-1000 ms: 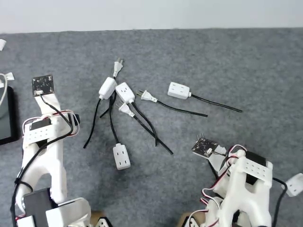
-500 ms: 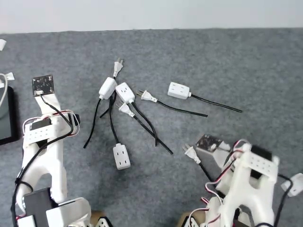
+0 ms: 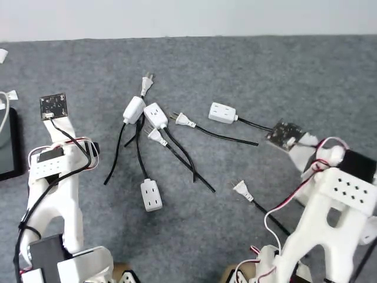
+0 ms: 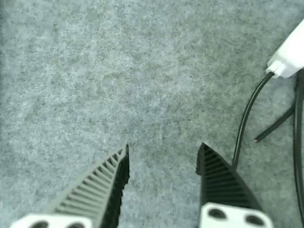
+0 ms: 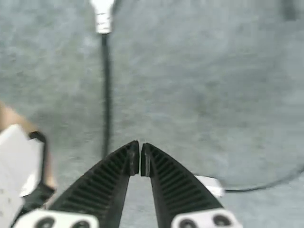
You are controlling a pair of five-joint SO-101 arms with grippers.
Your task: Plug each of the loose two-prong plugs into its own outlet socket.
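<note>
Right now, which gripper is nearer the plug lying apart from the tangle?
Right. The plug lies ahead of the right gripper, its cord running toward it; the left gripper is beyond the cord tangle.

Most likely a robotics lab bench or hobby workshop: two white plastic arms (image 3: 56,194) with exposed wiring (image 3: 66,134) and bare circuit boards (image 3: 53,105) over a grey felt mat (image 3: 294,76) — plain white wall (image 3: 188,17) behind, loose plugs (image 3: 184,121) and sockets (image 3: 222,112) scattered about.
</note>
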